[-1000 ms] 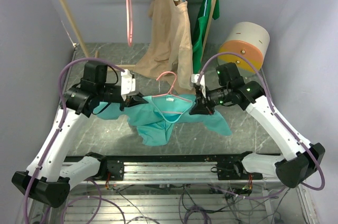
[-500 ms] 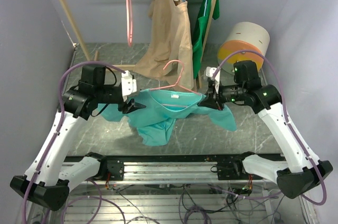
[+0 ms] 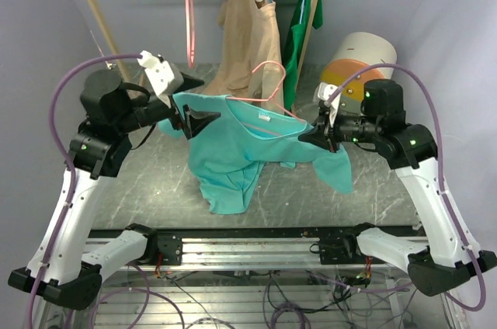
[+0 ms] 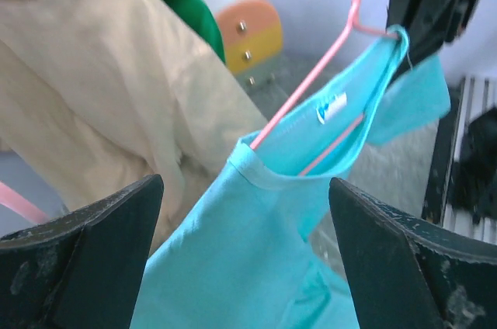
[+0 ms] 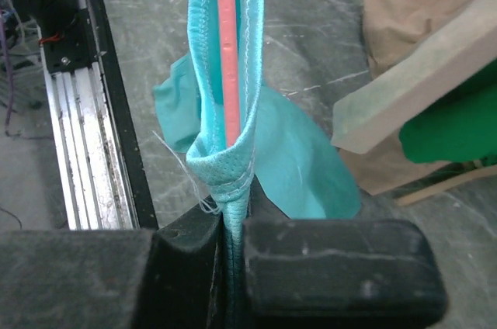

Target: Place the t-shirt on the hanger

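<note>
The left tool (image 3: 196,101) is springing fully open, releasing the teal t-shirt (image 3: 233,150) now draping on the pink hanger (image 4: 311,74) just ahead (so seating is looking nearly done), while the right tool (image 3: 320,133) is clamping shoulder and hanger end.

In the right wrist view the end of the hanger (image 5: 227,50) vanishes inside a fold of the t-shirt (image 5: 299,158) clamped by the right gripper (image 5: 233,228). Whether its fingers (image 5: 342,267) pinch the hanger too cannot be told. From above, most of the hanger's lower bar is hidden in the t-shirt. The left wrist view cuts off the hanger's hook at the top and the blurred fingers (image 4: 93,251) of the left gripper (image 4: 245,189) below.
</note>
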### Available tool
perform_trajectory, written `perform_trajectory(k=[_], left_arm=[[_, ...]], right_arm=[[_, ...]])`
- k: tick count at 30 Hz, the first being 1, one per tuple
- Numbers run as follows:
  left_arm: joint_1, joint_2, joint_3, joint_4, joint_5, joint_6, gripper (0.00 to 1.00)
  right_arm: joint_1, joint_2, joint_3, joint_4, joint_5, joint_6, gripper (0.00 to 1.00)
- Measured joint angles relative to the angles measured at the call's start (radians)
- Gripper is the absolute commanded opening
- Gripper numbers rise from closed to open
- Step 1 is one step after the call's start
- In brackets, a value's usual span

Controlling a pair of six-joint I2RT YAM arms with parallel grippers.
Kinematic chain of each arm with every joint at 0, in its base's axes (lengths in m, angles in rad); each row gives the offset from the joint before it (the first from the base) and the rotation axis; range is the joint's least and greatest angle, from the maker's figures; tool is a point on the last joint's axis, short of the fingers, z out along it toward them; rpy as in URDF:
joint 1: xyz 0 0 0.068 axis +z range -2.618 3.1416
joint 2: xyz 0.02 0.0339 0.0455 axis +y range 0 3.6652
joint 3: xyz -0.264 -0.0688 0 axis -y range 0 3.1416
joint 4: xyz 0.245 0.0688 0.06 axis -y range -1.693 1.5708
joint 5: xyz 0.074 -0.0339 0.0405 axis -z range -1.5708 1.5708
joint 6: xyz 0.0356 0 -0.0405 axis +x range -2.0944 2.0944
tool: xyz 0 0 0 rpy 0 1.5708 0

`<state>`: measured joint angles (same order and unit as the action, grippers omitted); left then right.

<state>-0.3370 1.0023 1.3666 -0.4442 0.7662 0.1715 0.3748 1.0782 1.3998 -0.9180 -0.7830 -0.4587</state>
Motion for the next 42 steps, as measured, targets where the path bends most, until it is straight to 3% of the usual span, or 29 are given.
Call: perform_trajectory(k=[8,24,34,42], left_arm=[[0.000,-0.045,0.050,0.162,-0.122,-0.185,0.92],[0.001,-0.020,0.009,0.216,-0.428,-0.240,0.91],[0.001,0.002,0.005,0.222,-0.485,-0.243,0.90],[0.001,-0.002,-0.009,0.239,-0.502,-0.243,0.90]], right_arm=[[-0.001,-0.026,0.112,-0.109,0.131,0.055,0.00],[-0.001,-0.027,0.335,-0.325,0.388,0.290,0.00],[-0.001,0.243,0.598,-0.295,0.385,0.463,0.00],[0.016,0.212,0.582,-0.299,0.385,0.558,0.00]])
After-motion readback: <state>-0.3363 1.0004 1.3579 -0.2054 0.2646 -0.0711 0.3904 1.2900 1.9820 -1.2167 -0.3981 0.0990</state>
